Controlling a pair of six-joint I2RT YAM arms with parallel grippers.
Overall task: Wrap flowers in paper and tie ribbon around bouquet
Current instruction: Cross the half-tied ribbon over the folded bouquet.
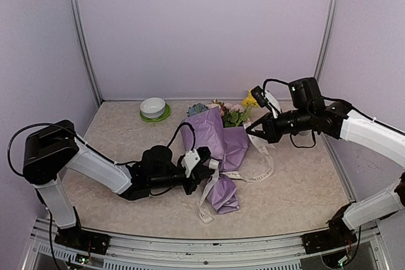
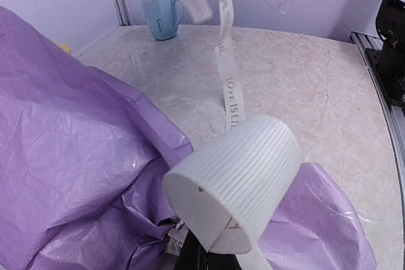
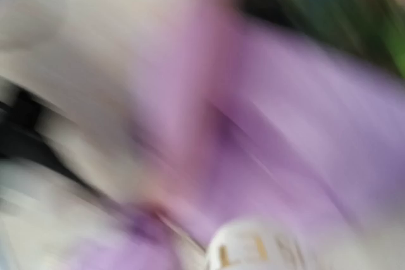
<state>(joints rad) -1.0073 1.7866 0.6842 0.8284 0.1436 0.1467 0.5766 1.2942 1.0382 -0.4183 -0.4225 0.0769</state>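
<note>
The bouquet lies on the table, its lilac paper [image 1: 218, 140] cone pointing toward me and the flowers [image 1: 234, 113] showing at its far end. My left gripper [image 1: 205, 167] is at the cone's narrow waist, shut on the ribbon [image 2: 234, 181], which curls into a loop just above the jaws. From there a strand [image 2: 229, 90] runs across the table and rises into the air. My right gripper [image 1: 250, 132] is beside the blooms, shut on the ribbon [image 1: 266, 159]. The right wrist view is motion-blurred, showing paper [image 3: 304, 131] and a bit of lettered ribbon [image 3: 253, 251].
A white bowl on a green saucer [image 1: 153, 108] stands at the back left. A blue mug [image 2: 161, 14] stands near the back wall. A loose ribbon tail [image 1: 204, 210] trails toward the front edge. Lilac walls enclose the table on three sides.
</note>
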